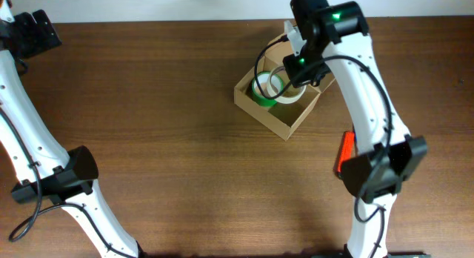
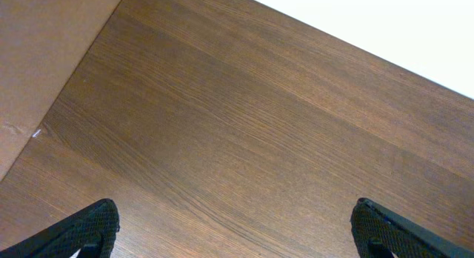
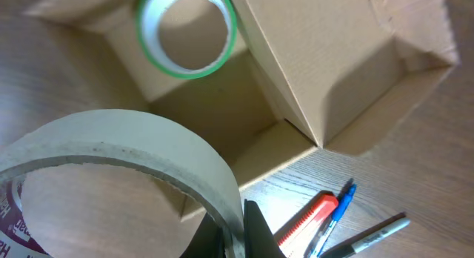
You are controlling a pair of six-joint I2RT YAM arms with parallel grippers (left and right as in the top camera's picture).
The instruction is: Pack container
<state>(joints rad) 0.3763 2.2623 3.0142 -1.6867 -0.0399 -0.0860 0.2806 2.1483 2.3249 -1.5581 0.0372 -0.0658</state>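
The tan cardboard container point(image 1: 285, 123) stands open at the back right of the table, flap lid raised; it also shows in the right wrist view point(image 3: 296, 73). A green tape roll point(image 1: 261, 95) lies inside it, also seen in the right wrist view point(image 3: 187, 32). My right gripper point(image 1: 296, 69) is shut on the wall of a cream tape roll point(image 1: 290, 95) and holds it over the open box; the right wrist view shows the fingers point(image 3: 241, 236) pinching that roll point(image 3: 133, 147). My left gripper point(image 2: 233, 232) is open and empty over bare wood at the far left.
An orange box cutter point(image 1: 344, 150) lies right of the box, partly under the right arm. In the right wrist view the cutter point(image 3: 307, 217), a blue pen point(image 3: 333, 213) and a black marker point(image 3: 374, 236) lie together on the wood beside the box.
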